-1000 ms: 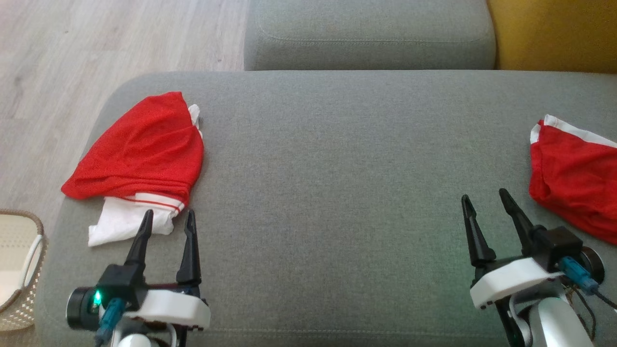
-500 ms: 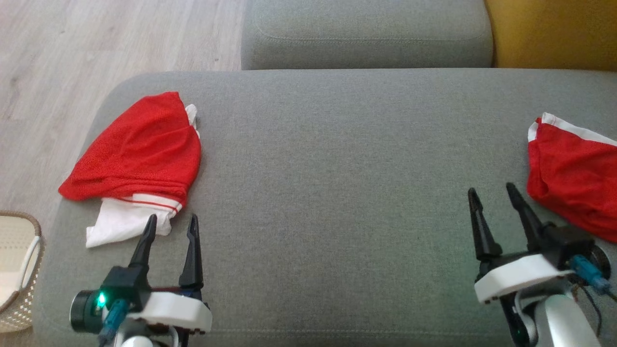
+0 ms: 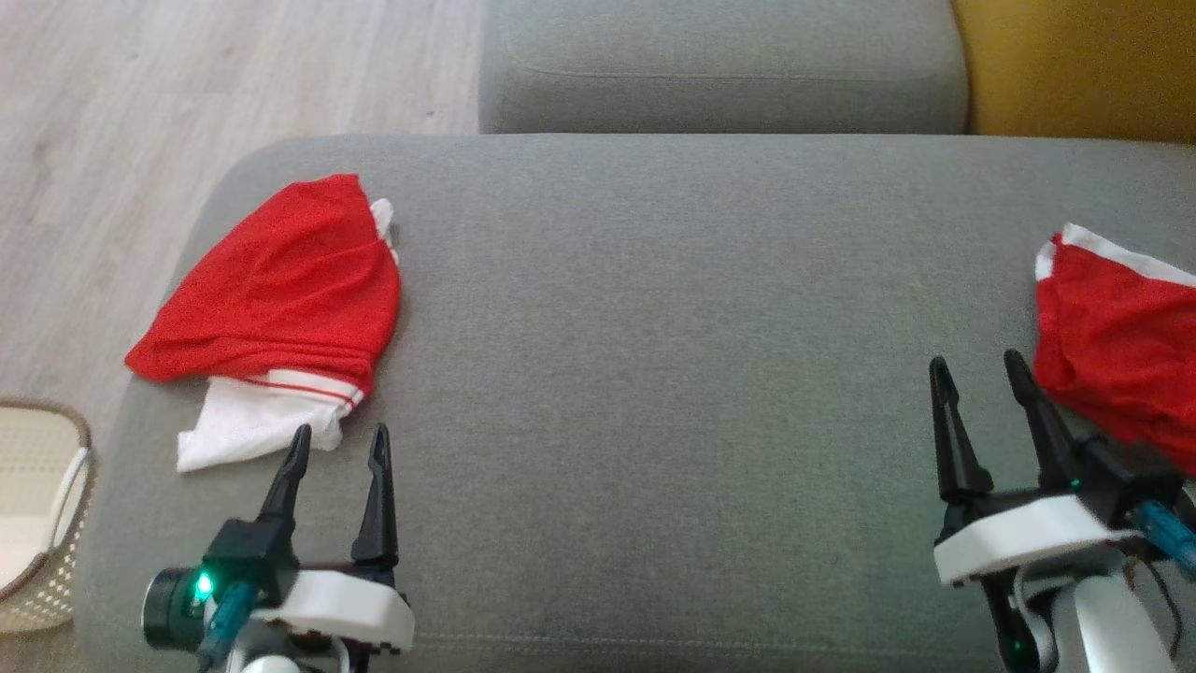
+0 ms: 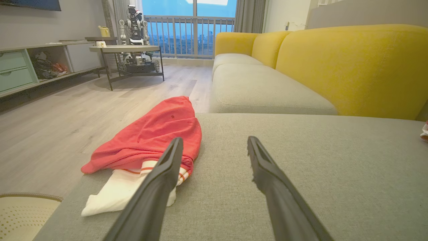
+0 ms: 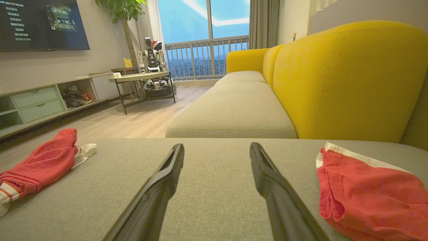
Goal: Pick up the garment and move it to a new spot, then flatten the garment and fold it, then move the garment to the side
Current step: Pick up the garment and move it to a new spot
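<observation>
"How far has it got, do you reckon?"

"Nothing's in hand. The left pincer [image 3: 340, 430] sits at seven o'clock over the grey sofa seat [image 3: 654, 327], spread wide and empty. The right pincer [image 3: 975, 358] at five o'clock is the same, wide with nothing between its prongs."

"And the clothes?"

"There are two. A red-and-white garment [image 3: 280, 280] lies at ten o'clock near the seat's edge, the red part doubled over a white part. One prong tip of the left pincer is over the white hem, but I can't tell whether it touches. A red garment [image 3: 1112, 355] with white trim lies rumpled at three o'clock, just beside the right pincer."

"So which one's finished?"

"My guess is the one at ten o'clock. It looks loosely folded and set aside, though it isn't tidy. The one at three o'clock looks unstarted, so it would need lifting, carrying to the bare middle of the seat, flattening, folding and shifting off. I can't say for sure which one is the job's."

"And the basket [image 3: 37, 523]?"

"It's on the floor [image 3: 140, 93] at eight o'clock, off the seat."
</observation>
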`<state>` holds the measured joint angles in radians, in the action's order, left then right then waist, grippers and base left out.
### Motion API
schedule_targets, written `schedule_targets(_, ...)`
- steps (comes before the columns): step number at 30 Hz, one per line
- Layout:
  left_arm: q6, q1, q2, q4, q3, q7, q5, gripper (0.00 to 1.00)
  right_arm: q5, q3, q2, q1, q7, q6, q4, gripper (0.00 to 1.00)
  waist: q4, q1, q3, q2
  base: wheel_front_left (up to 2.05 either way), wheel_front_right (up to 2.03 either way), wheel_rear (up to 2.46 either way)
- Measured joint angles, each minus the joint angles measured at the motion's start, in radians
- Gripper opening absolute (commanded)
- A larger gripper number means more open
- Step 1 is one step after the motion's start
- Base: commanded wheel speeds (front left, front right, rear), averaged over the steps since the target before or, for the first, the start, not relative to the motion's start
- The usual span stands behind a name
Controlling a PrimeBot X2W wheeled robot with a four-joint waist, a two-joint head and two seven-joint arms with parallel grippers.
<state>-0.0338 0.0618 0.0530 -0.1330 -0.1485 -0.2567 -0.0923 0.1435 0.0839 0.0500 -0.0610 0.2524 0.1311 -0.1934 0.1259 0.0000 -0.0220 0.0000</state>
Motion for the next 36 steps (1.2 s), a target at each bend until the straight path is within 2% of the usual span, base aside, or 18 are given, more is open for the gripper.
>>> schedule_targets(7,0.002,0.000,-0.001,0.001,0.004,0.000,0.006,1.00,0.010,-0.020,-0.001,0.033,0.000,0.000,0.007,1.00,0.063,0.0000,-0.006,0.0000,0.00,0.00,0.00)
schedule_targets(25,0.018,0.049,0.000,0.040,0.061,0.000,0.034,1.00,0.059,-0.099,-0.006,0.064,0.000,0.000,0.010,1.00,0.323,-0.0001,-0.045,0.0000,0.00,0.00,0.00)
schedule_targets(28,0.026,0.058,0.001,0.063,0.080,0.000,0.016,1.00,0.061,-0.115,-0.007,0.065,0.000,0.000,0.009,1.00,0.347,-0.0001,-0.043,0.0000,0.00,0.00,0.00)
schedule_targets(36,0.059,0.039,0.002,0.058,0.130,0.000,-0.004,1.00,0.047,-0.115,-0.007,0.062,0.000,0.000,0.008,1.00,0.346,0.0000,-0.012,0.0000,0.00,0.00,0.00)
